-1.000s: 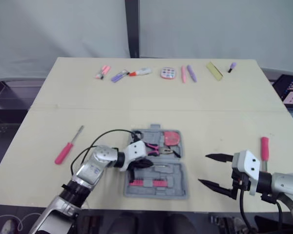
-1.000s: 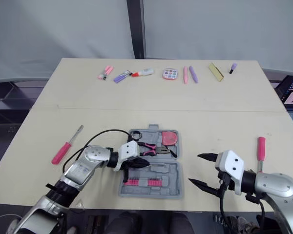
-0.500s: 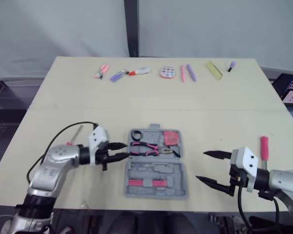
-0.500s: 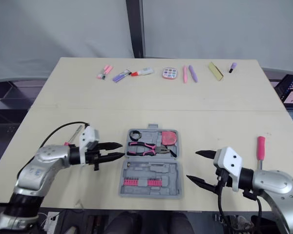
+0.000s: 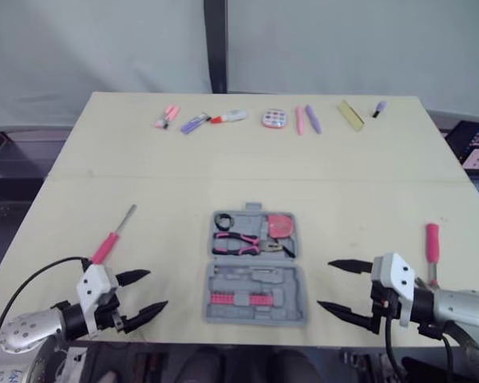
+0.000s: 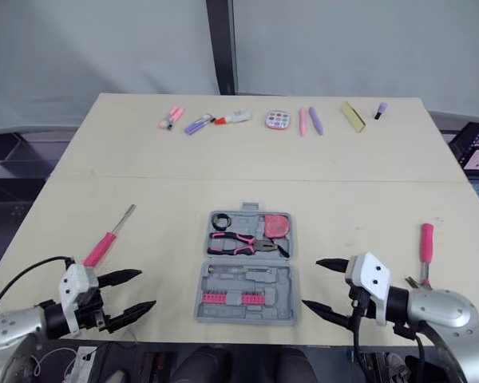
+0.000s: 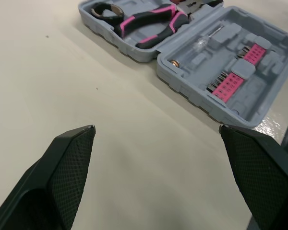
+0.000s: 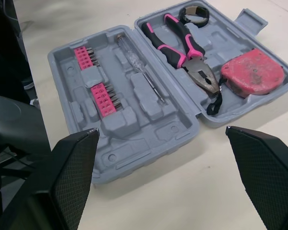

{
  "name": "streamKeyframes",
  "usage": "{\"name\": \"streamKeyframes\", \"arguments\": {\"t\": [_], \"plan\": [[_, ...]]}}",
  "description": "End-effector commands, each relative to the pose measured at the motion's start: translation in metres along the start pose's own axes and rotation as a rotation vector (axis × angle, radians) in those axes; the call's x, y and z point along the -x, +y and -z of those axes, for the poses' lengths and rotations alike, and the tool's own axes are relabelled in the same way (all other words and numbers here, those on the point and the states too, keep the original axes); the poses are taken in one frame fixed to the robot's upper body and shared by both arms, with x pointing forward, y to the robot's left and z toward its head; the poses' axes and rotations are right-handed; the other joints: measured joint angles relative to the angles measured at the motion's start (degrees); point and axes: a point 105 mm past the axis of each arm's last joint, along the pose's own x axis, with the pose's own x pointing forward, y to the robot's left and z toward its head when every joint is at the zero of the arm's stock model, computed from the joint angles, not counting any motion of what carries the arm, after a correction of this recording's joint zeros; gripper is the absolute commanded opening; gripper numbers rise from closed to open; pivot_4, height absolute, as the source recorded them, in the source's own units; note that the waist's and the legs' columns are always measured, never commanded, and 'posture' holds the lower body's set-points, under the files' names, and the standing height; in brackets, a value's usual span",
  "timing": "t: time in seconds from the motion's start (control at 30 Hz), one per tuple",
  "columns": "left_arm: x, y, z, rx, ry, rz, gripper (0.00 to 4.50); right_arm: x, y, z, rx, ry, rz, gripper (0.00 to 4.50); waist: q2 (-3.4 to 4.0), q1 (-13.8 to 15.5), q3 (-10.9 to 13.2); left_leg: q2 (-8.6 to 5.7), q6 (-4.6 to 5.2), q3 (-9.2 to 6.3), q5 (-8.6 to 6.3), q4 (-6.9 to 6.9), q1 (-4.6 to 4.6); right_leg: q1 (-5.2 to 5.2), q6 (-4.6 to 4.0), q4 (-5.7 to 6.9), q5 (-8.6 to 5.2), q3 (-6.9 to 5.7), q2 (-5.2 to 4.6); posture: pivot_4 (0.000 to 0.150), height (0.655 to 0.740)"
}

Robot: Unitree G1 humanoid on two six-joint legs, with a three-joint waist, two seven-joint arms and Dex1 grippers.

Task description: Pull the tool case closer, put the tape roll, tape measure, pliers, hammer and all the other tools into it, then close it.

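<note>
Left gripper (image 5: pixel 153 290): fingers spread wide apart and holding nothing, low over the near left edge of the table (image 5: pixel 367 191), tips pointing right.
Right gripper (image 5: pixel 324 283): fingers also wide apart and empty, at the near right, tips pointing left towards the case.
Tool case (image 5: pixel 295 313): lies open at the near centre of the table, between the two grippers and touching neither.
Far half of case: black tape roll (image 5: pixel 223 220) at the left, red tape measure (image 5: pixel 282 225) at the right, pink-handled pliers (image 5: pixel 239 242) just nearer.
Near half of case: pink bit strips (image 5: pixel 241 299) and a slim clear-handled screwdriver (image 8: pixel 139 67).
Loose tools: pink screwdriver (image 5: pixel 108 246) just beyond the left gripper; pink-handled tool (image 5: pixel 433 242) beyond the right gripper.
Far edge: a row of pens and markers (image 5: pixel 306 120).
</note>
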Motion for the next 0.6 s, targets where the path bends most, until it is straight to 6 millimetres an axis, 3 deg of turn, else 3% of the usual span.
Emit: {"name": "streamKeyframes", "arguments": {"t": [0.03, 0.27, 0.47, 0.6], "plan": [[0.002, 0.001, -0.01, -0.045, -0.03, -0.022, 4.43, 0.0, 0.001, -0.003, 0.025, -0.01, -0.02, 4.5, 0.0, -0.03, 0.0, 0.0, 0.0, 0.01, 0.0, -0.01, 0.0, -0.01, 0.0, 0.0, 0.0, 0.0, 0.0, 0.15, 0.74], [-0.002, -0.002, -0.017, -0.049, -0.064, -0.001, 4.43, -0.001, -0.001, -0.004, 0.024, -0.008, -0.01, 4.5, 0.01, -0.07, 0.0, 0.02, 0.0, 0.02, 0.0, -0.02, 0.0, -0.03, 0.0, 0.0, 0.0, 0.0, 0.02, 0.15, 0.74], [-0.011, -0.022, -0.03, -0.105, -0.085, 0.155, 4.43, -0.001, -0.004, -0.006, 0.011, -0.002, 0.013, 4.5, 0.01, 0.02, 0.01, 0.02, -0.01, 0.02, 0.0, -0.02, 0.0, 0.0, 0.0, -0.04, 0.0, 0.0, 0.0, 0.15, 0.74], [-0.015, -0.027, -0.037, -0.176, -0.098, 0.205, 4.43, 0.004, -0.019, -0.015, -0.006, -0.026, 0.104, 4.5, 0.03, -0.04, 0.01, 0.04, -0.01, 0.04, 0.0, -0.06, 0.0, 0.03, 0.0, -0.2, 0.0, 0.0, 0.04, 0.15, 0.74]]}}
